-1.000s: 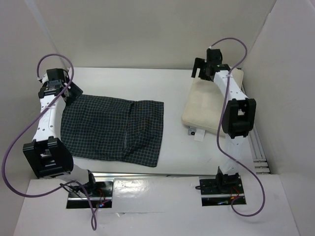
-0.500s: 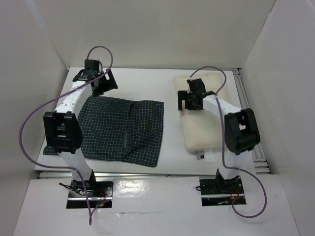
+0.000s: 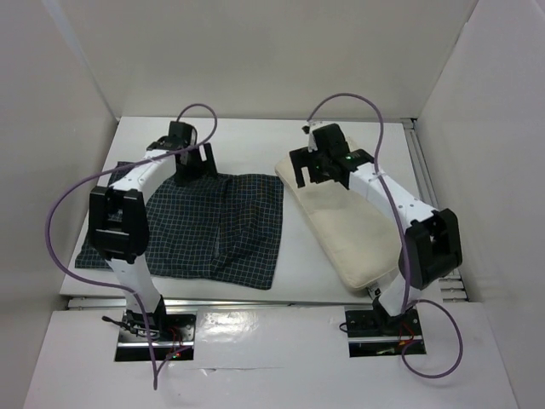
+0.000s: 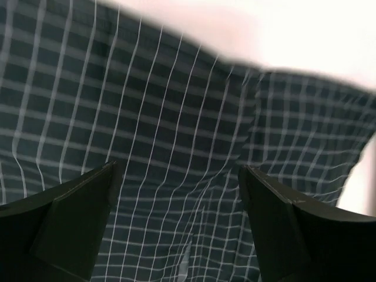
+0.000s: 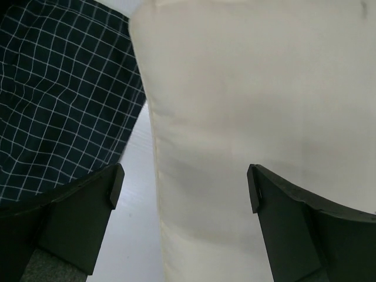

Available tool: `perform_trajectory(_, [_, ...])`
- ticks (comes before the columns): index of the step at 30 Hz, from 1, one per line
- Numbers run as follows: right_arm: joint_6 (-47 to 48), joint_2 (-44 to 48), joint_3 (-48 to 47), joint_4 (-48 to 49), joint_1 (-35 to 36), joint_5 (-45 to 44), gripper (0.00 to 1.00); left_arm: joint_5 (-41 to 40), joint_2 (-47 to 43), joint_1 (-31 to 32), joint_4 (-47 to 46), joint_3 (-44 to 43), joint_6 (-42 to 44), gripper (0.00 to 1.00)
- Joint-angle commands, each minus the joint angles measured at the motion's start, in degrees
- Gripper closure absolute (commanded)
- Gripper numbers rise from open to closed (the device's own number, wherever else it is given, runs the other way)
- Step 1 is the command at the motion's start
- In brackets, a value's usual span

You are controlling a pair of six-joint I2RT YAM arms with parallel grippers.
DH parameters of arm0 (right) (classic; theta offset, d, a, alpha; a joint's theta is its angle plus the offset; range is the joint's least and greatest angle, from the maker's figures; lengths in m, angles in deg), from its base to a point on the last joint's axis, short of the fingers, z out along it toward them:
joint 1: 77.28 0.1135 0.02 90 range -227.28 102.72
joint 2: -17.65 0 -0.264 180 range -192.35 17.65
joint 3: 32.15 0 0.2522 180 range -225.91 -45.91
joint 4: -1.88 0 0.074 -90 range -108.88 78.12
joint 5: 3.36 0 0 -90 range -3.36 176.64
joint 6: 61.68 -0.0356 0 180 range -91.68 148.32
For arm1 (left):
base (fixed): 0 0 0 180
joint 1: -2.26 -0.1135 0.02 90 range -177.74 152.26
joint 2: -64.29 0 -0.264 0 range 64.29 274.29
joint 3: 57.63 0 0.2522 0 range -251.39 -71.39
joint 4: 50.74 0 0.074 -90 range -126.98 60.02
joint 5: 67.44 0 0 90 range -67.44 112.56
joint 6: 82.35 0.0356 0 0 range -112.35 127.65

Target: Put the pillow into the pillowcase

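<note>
The bench (image 3: 255, 141) is carrying the pillowcase (image 3: 213, 226), lying flat at left, and the pillow (image 3: 349, 234), lying slantwise at right. A narrow bare strip is separating them. The left arm (image 3: 140, 175) is reaching over the pillowcase's far edge, and the right arm (image 3: 383, 187) over the pillow's far-left corner. The left jaws and right jaws are both standing released, wide apart.
</note>
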Motion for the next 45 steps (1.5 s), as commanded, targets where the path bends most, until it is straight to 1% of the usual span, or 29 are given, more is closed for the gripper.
perform_trajectory(1, [13.84, -5.58, -1.08, 7.89, 1.06, 2.34, 0.0, -1.15, -7.07, 1.27, -0.84, 5.01, -1.28, 0.01])
perform_trajectory(2, [14.83, -6.99, -1.08, 8.95, 1.06, 2.34, 0.0, -1.17, -8.05, 1.27, -0.84, 5.99, -1.3, 0.01])
perform_trajectory(3, [14.84, -9.87, -2.04, 8.96, 0.54, -2.44, 0.0, -1.69, -8.84, 2.06, -0.84, 6.69, -1.3, 0.01])
perform_trajectory(4, [15.36, -11.29, -2.74, 9.48, 0.54, -4.93, 0.0, -1.69, -9.63, 2.59, -0.84, 8.09, -1.3, 0.01])
perform_trajectory(5, [15.36, -12.53, -4.49, 9.49, -1.2, -7.39, 0.0, -2.65, -10.77, 2.59, -0.84, 8.63, -1.3, 0.01])
perform_trajectory(6, [14.84, -14.45, -5.73, 8.44, -2.0, -8.2, 0.0, -2.66, -10.78, 3.11, -0.84, 8.63, -1.3, 0.01])
perform_trajectory(8, [14.31, -14.47, -6.71, 9.3, -3.41, -6.72, 0.0, -4.93, -11.48, 3.64, -0.31, 9.16, -1.91, 0.01])
perform_trajectory(10, [16.84, -14.47, -5.66, 13.78, -4.12, -3.91, 0.0, -7.48, -11.48, 4.96, 0.73, 9.16, -1.39, 0.01])
perform_trajectory(14, [20.36, -16.31, -4.51, 15.72, -4.12, -0.83, 0.0, -9.08, -10.69, 6.55, 2.31, 8.63, -0.86, 0.01])
perform_trajectory(18, [21.43, -21.75, -4.51, 14.94, -4.12, -2.58, 0.0, -9.08, -10.69, 7.07, 2.32, 9.16, -1.38, 0.02])
perform_trajectory(19, [20.82, -24.64, -4.51, 13.72, -4.64, -3.36, 0.0, -9.08, -11.39, 7.07, 2.32, 9.86, -2.08, 0.02])
perform_trajectory(20, [20.12, -26.15, -5.2, 12.84, -4.65, -2.41, 0.0, -9.08, -12.01, 7.07, 2.32, 10.73, -2.09, 0.02])
perform_trajectory(21, [19.41, -27.55, -5.99, 11.61, -5.43, -1.53, 0.02, -9.08, -12.01, 7.6, 2.32, 11.27, -2.09, 0.02])
perform_trajectory(22, [18.8, -29.92, -6.0, 10.81, -6.31, 1.95, 0.1, -9.69, -12.01, 7.6, 2.32, 11.79, -2.7, 0.02])
perform_trajectory(24, [16.51, -31.43, -6.88, 10.1, -7.01, 4.27, 0.7, -10.56, -12.54, 8.12, 3.55, 12.76, -2.7, 0.04])
perform_trajectory(25, [15.64, -30.74, -6.88, 11.76, -7.02, 3.67, 0.99, -11.09, -12.54, 8.82, 4.07, 13.63, -2.7, 0.04])
perform_trajectory(27, [15.63, -27.32, -2.24, 15.8, -6.49, 1.74, 1.0, -11.97, -12.54, 10.06, 5.74, 14.96, -2.7, 0.05])
perform_trajectory(28, [15.63, -22.17, -0.31, 20.78, -5.89, 0.42, 1.0, -12.85, -12.54, 10.93, 5.75, 15.57, -2.7, 0.06])
perform_trajectory(29, [15.02, -19.33, 2.41, 22.57, -5.88, -0.64, 1.0, -14.51, -11.93, 12.77, 7.32, 16.19, -3.75, 0.06])
perform_trajectory(31, [14.49, -14.5, 3.14, 23.38, -6.58, 1.28, 1.0, -15.22, -10.53, 14.19, 8.82, 16.72, -5.16, 0.06])
perform_trajectory(32, [13.35, -11.08, 3.14, 23.38, -6.58, 4.24, 1.0, -15.23, -10.52, 15.67, 8.83, 18.29, -5.16, 0.07])
perform_trajectory(33, [12.73, -9.74, 3.14, 22.68, -7.37, 4.97, 1.0, -17.14, -9.91, 16.47, 8.83, 18.91, -6.56, 0.07])
perform_trajectory(35, [11.5, -7.1, 3.14, 21.98, -7.37, 4.28, 1.0, -17.87, -9.29, 17.96, 11.46, 19.61, -7.36, 0.07])
perform_trajectory(36, [9.84, -6.48, 3.66, 21.36, -7.37, 3.75, 1.0, -19.26, -8.68, 17.97, 11.98, 20.14, -9.1, 0.08])
perform_trajectory(38, [8.6, -4.99, 4.45, 21.35, -7.37, 3.05, 1.0, -19.27, -7.98, 19.37, 13.04, 20.15, -9.64, 0.1])
perform_trajectory(39, [7.9, -4.98, 5.15, 21.35, -7.37, 3.04, 1.0, -21.1, -7.97, 19.38, 13.65, 20.67, -11.47, 0.1])
perform_trajectory(40, [7.11, -4.28, 5.16, 20.83, -7.9, 3.04, 1.0, -21.12, -7.36, 19.38, 14.27, 20.67, -11.49, 0.12])
perform_trajectory(42, [6.49, -3.75, 5.68, 20.3, -7.9, 2.52, 1.0, -21.81, -6.74, 19.38, 15.15, 21.28, -13.16, 0.12])
perform_trajectory(45, [5.88, -2.52, 6.3, 20.3, -7.9, 3.13, 1.0, -23.22, -6.74, 19.38, 16.12, 22.34, -14.92, 0.18])
